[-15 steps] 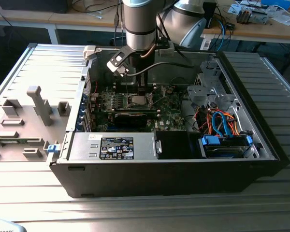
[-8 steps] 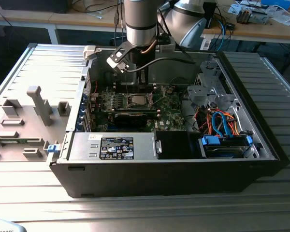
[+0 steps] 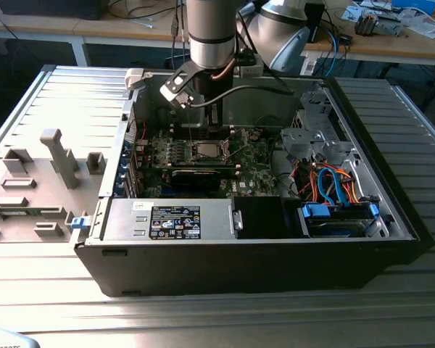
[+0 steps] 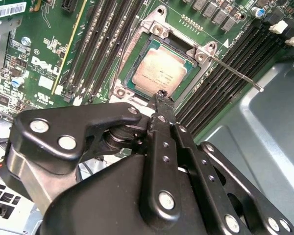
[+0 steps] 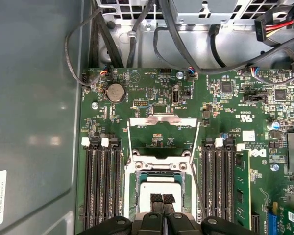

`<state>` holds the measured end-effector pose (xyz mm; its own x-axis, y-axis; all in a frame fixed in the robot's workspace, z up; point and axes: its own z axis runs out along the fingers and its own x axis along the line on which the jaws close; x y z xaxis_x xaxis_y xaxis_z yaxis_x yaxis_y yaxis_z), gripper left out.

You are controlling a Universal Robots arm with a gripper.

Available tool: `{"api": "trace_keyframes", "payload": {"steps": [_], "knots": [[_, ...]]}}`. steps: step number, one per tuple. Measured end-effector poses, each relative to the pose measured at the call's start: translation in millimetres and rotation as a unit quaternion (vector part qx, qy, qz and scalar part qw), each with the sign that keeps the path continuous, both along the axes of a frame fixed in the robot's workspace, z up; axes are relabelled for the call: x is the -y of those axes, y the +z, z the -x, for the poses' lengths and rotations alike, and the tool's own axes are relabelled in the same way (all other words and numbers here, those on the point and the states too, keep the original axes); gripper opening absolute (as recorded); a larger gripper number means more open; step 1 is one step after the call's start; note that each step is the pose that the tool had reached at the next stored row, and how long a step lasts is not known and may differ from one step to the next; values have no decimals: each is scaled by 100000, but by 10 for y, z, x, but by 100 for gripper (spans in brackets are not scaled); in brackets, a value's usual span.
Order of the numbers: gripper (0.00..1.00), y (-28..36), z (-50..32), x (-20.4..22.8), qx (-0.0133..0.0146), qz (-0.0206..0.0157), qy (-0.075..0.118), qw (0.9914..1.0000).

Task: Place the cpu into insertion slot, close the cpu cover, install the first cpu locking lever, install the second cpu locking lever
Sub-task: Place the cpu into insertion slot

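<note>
The cpu lies flat in the insertion slot on the green motherboard, silvery top up. My gripper hangs just above the near edge of the cpu, fingers pressed together with nothing between them. Both black fingertips sit side by side over the chip. The cpu cover stands swung open beyond the socket. One thin locking lever sticks out unlatched beside the socket. In the exterior view the arm reaches down into the open case, with the gripper over the insertion slot.
Long black memory slots flank the socket on both sides. Cables run along the back of the case. A drive bay with blue clips and orange and blue wires fills the exterior view's right. A grey fixture lies at the left.
</note>
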<state>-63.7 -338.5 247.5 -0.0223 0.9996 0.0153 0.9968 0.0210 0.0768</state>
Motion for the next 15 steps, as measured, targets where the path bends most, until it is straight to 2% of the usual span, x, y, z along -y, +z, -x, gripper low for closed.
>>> {"api": "trace_keyframes", "payload": {"steps": [3, 9, 15], "knots": [[11, 24, 0, 0, 8, -15, -1, 100000], [11, 136, -1, 0, 5, 82, 9, 100000], [11, 216, 0, 0, 10, 113, 1, 100000]]}}
